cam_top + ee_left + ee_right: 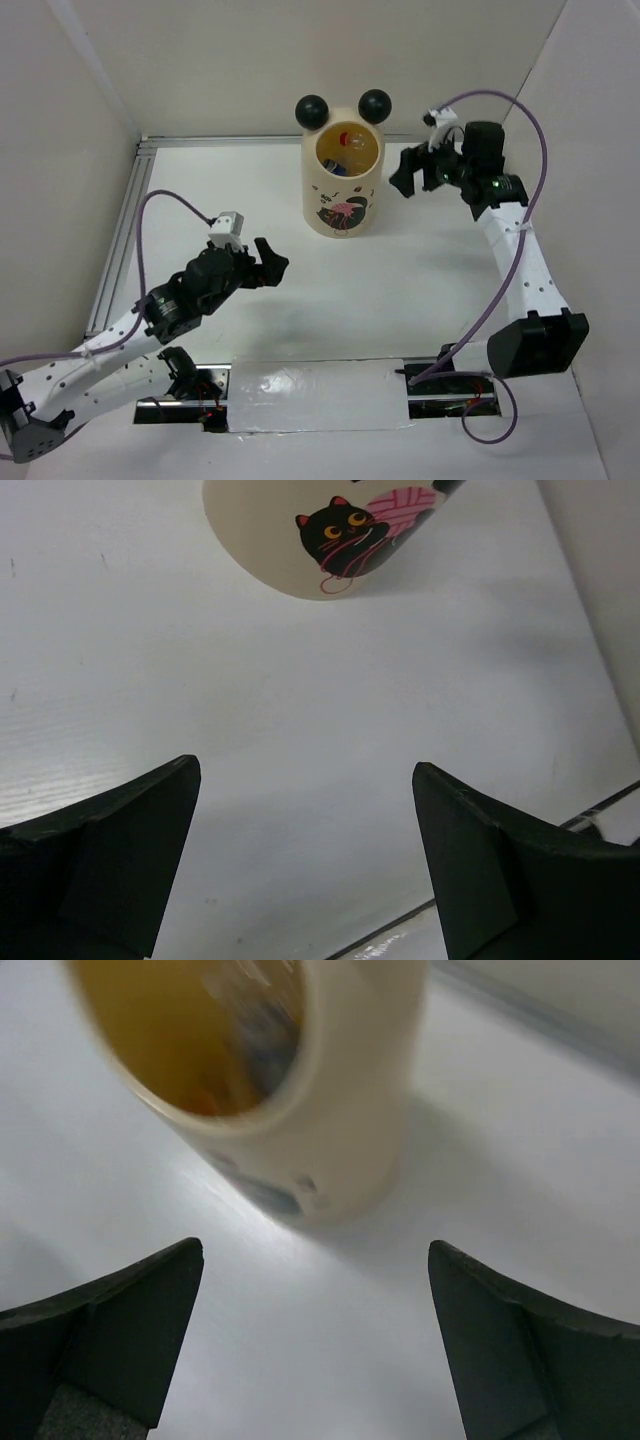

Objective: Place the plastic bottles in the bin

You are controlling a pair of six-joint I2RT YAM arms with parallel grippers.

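Note:
The cream bin (343, 190) with two black ball ears stands at the back middle of the table. Inside its yellow hollow lie plastic bottles (347, 150), seen as clear plastic with red and blue bits. My left gripper (272, 263) is open and empty, high over the table, left and in front of the bin. My right gripper (408, 172) is open and empty, raised just right of the bin's rim. The right wrist view shows the bin (340, 1110) tilted, with blurred bottles (250, 1020) inside. The left wrist view shows the bin's base (330, 540) with a black cat picture.
A metal rail (125, 225) runs along the table's left edge. White walls enclose the back and sides. A shiny taped strip (310, 395) lies at the near edge between the arm bases.

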